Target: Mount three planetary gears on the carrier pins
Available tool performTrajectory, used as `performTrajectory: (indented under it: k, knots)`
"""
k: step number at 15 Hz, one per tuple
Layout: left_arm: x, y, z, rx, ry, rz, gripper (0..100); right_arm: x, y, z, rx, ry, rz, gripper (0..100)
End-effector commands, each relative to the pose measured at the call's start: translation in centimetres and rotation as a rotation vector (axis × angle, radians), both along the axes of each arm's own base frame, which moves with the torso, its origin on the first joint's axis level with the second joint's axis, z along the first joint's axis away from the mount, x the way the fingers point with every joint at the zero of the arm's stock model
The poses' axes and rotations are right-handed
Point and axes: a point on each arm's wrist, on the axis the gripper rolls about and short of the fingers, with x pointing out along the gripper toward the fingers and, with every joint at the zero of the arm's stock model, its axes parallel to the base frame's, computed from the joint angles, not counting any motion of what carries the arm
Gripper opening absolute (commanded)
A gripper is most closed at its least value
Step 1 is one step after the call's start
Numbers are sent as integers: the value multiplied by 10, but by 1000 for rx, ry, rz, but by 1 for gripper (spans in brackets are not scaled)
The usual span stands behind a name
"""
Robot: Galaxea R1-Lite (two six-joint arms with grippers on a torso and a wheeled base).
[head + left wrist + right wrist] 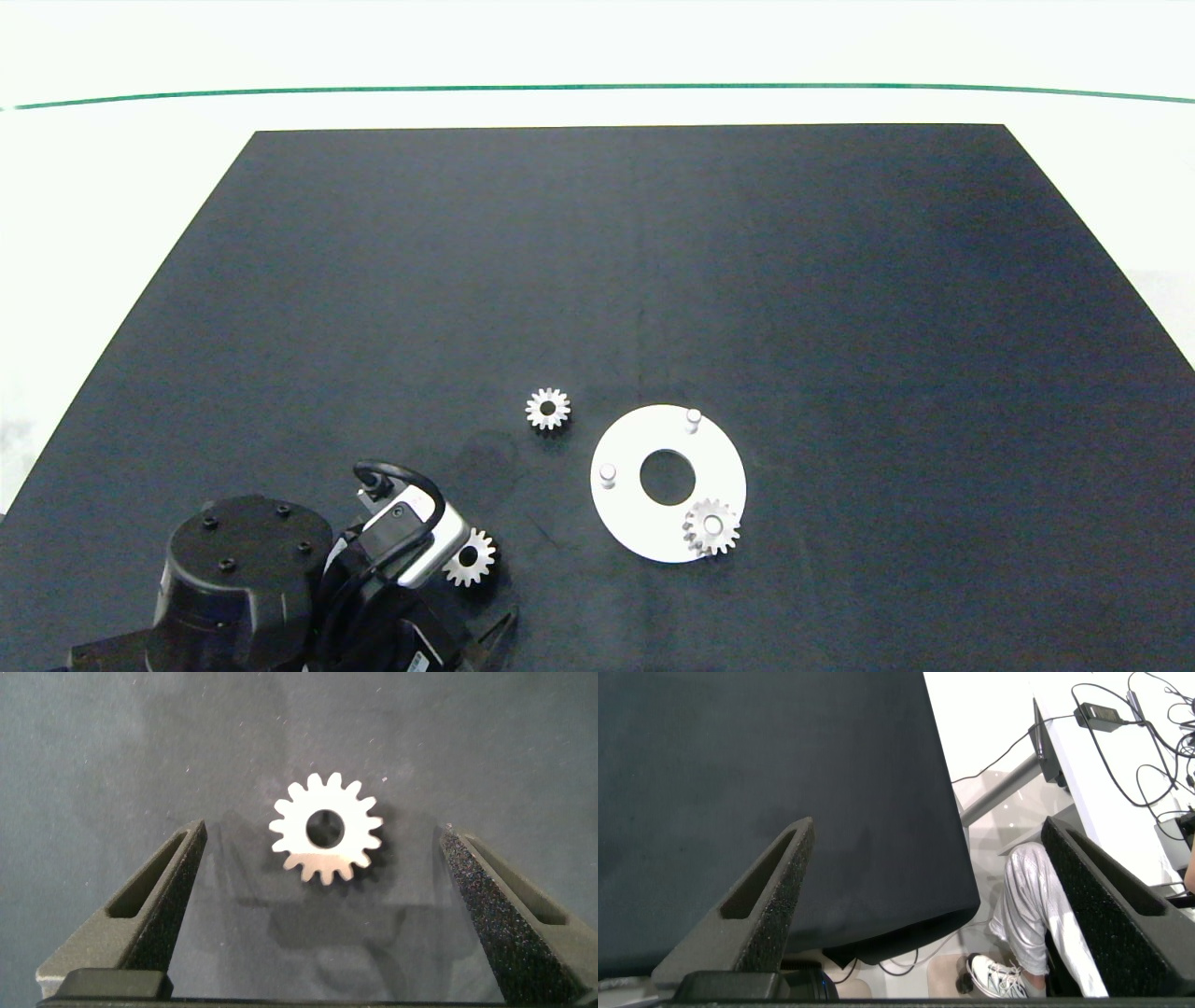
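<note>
On black mat, spread over white table, with everything lying toward its near edge. At near-left corner, left arm, dark and bulky. Just beyond its wrist, left gripper hovering low, fingers spread wide, touching nothing. Between those fingers, flat on mat, one planetary gear, teeth clear of both pads. Off past mat's edge, right gripper, likewise spread wide and empty; below it, a person's leg and shoe on the floor.

Right of centre, white disc with large middle hole. On its near-right pin, a seated gear, overhanging disc's rim. Bare still: far pin and left pin. Left of disc, apart from it, a loose gear lying flat.
</note>
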Motion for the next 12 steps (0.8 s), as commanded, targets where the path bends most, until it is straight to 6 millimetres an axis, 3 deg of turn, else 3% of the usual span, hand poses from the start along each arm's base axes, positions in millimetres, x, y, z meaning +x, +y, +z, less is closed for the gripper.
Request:
performTrajectory:
  k: [1,12]
  knots:
    - [2,0,0,1,-4,6,96,0,0,0,-2,3,-1,100]
    - [2,-1,1,0,-9,4,73,0,0,1,-2,-2,29,100]
